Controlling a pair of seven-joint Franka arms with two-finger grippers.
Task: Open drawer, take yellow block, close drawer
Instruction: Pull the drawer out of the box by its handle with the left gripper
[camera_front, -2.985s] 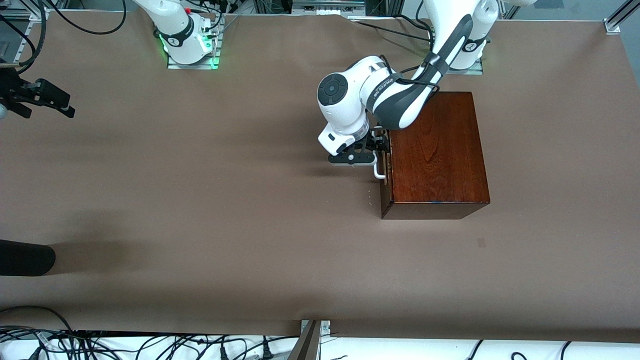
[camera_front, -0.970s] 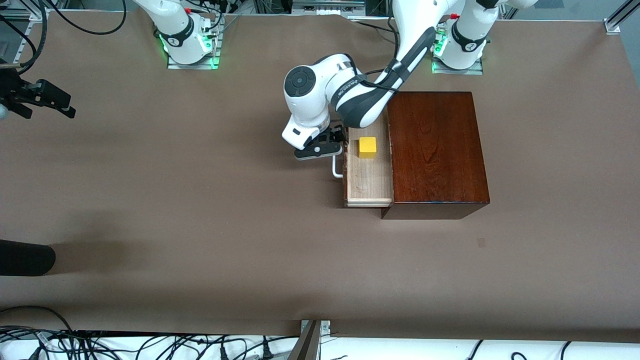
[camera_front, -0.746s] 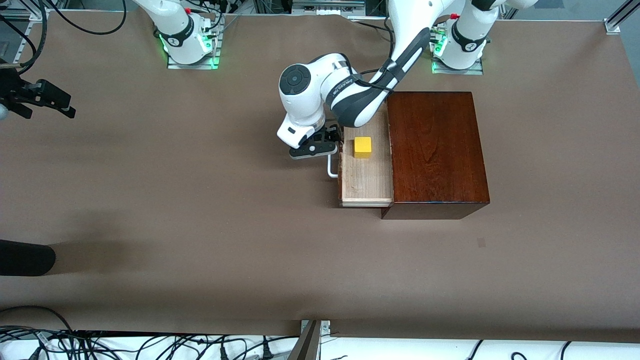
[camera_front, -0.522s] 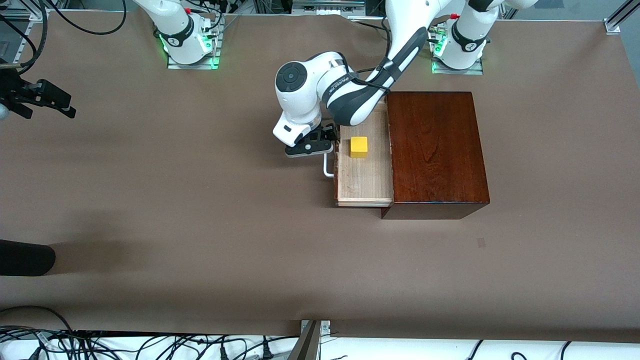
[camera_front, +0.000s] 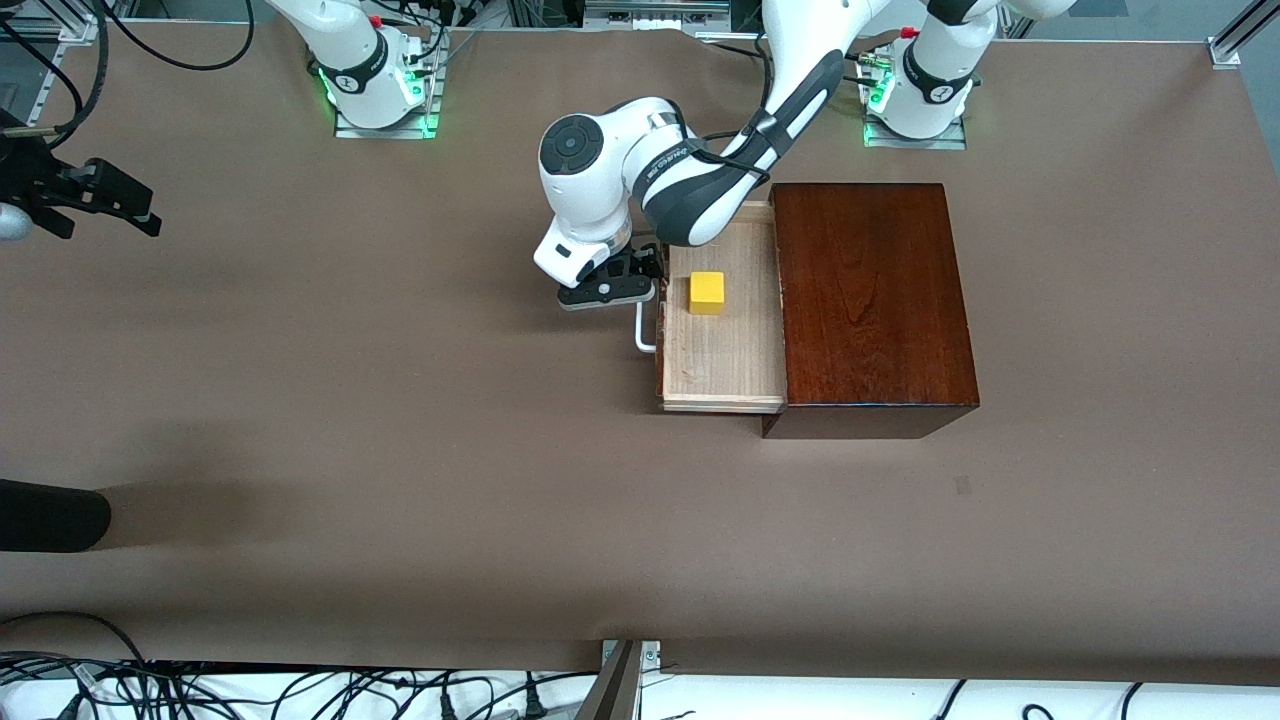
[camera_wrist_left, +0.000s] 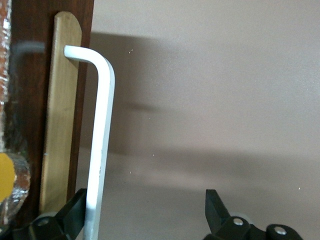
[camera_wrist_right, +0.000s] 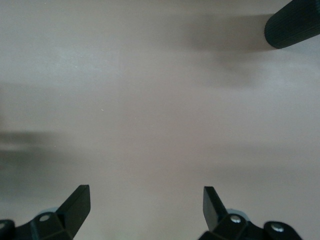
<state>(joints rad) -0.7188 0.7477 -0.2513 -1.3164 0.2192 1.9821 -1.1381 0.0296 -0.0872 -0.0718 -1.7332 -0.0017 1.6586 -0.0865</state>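
The drawer stands pulled out of the mahogany box toward the right arm's end of the table. The yellow block sits in the pale tray, just inside the drawer front. My left gripper is low in front of the drawer, at its white handle. In the left wrist view the gripper is open, and the handle bar lies between the fingers against one finger. My right gripper waits at the right arm's end of the table, open with nothing between its fingers.
A black cylinder pokes in over the table edge at the right arm's end, nearer the front camera; it also shows in the right wrist view. Brown paper covers the table.
The drawer has slid farther out toward the right arm's end, with my left gripper moving along at its handle. The yellow block rode along in it. The right gripper barely shifted.
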